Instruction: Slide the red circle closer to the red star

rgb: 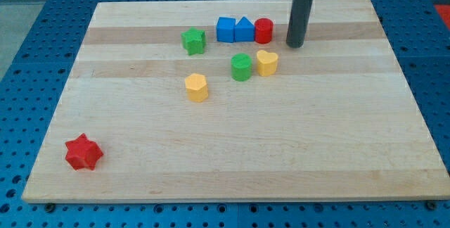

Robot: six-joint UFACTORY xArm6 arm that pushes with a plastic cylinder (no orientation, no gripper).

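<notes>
The red circle (264, 30) stands near the view's top centre, touching the right end of a row of two blue blocks. The red star (84, 152) lies far away at the view's bottom left corner of the wooden board (316, 150). My tip (294, 46) rests on the board just to the right of the red circle, a small gap apart from it. The rod rises from there out of the view's top.
A blue cube (226, 29) and a blue triangular block (244, 29) sit left of the red circle. A green star (193, 41) lies left of them, and a green cylinder-like block (241, 67), a yellow heart (266, 62) and a yellow hexagon (197, 86) lie below them.
</notes>
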